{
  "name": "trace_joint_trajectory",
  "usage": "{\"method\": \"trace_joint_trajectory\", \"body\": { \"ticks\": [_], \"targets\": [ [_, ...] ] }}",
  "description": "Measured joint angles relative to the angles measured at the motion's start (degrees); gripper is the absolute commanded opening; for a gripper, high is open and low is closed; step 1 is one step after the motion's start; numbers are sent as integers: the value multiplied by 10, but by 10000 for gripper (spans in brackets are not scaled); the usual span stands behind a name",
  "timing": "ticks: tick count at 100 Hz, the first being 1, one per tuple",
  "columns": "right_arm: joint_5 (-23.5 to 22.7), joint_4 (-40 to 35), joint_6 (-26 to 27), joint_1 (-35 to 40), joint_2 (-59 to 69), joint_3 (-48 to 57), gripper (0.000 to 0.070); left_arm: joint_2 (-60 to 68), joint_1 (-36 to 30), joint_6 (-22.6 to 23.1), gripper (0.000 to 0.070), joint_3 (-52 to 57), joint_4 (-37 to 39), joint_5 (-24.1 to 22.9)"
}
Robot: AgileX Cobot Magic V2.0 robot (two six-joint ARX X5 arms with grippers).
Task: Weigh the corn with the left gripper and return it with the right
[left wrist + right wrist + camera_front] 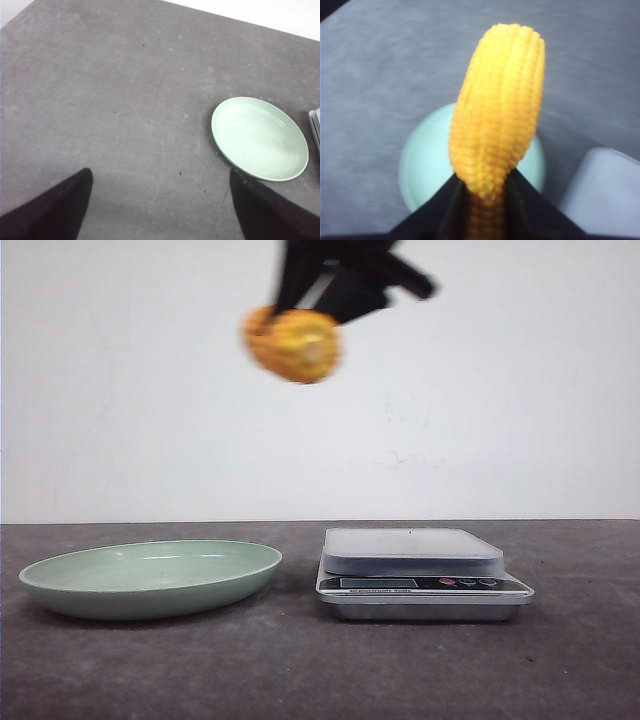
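Note:
The orange-yellow corn (293,344) hangs high above the table, clamped in my right gripper (325,302), whose black fingers come down from the top of the front view. In the right wrist view the corn (497,110) fills the middle, pinched between the two fingers (440,205), with the green plate (422,160) far below it. My left gripper (160,175) is open and empty over bare grey table, its fingertips (80,185) wide apart, the plate (258,137) beside one of them. The left gripper does not show in the front view.
A pale green plate (150,577) lies on the dark table at the left. A silver kitchen scale (420,570) with a bare white platform stands to its right; its edge shows in both wrist views (605,190) (315,125). A white wall is behind.

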Motion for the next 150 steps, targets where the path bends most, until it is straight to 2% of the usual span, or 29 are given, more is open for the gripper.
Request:
{"method": "trace_joint_trajectory", "body": {
  "ticks": [13, 31, 55, 59, 63, 69, 70, 73, 77, 80, 96, 111, 131, 150],
  "targets": [
    [2, 20, 12, 30, 65, 45, 0, 0, 0, 2, 502, 0, -1, 0],
    [12, 28, 34, 30, 176, 108, 0, 0, 0, 2, 502, 0, -6, 0],
    [13, 32, 96, 19, 275, 121, 7, 0, 0, 3, 502, 0, -10, 0],
    [13, 31, 104, 19, 282, 121, 48, 0, 0, 3, 502, 0, -12, 0],
    [12, 31, 110, 19, 287, 121, 124, 0, 0, 3, 502, 0, -14, 0],
    [13, 32, 116, 20, 290, 121, 337, 0, 0, 3, 502, 0, -21, 0],
    [13, 32, 116, 20, 291, 121, 352, 0, 0, 3, 502, 0, -22, 0],
    [13, 32, 118, 21, 291, 121, 455, 0, 0, 3, 502, 0, -26, 0],
    [13, 33, 119, 21, 291, 121, 534, 0, 0, 3, 502, 0, -27, 0],
    [13, 36, 120, 22, 291, 121, 562, 0, 0, 3, 502, 0, -27, 0],
    [12, 43, 119, 20, 289, 121, 563, 0, 0, 3, 503, 0, -27, 0],
    [9, -10, 88, -5, 250, 121, 563, 0, 0, 3, 503, 0, -27, 0],
    [12, -98, 19, -110, 98, 122, 563, 0, 0, 3, 503, 0, -27, 1],
    [5, -191, -45, -224, -70, 123, 562, 0, 0, 3, 503, 0, -27, 28]
  ]
}}
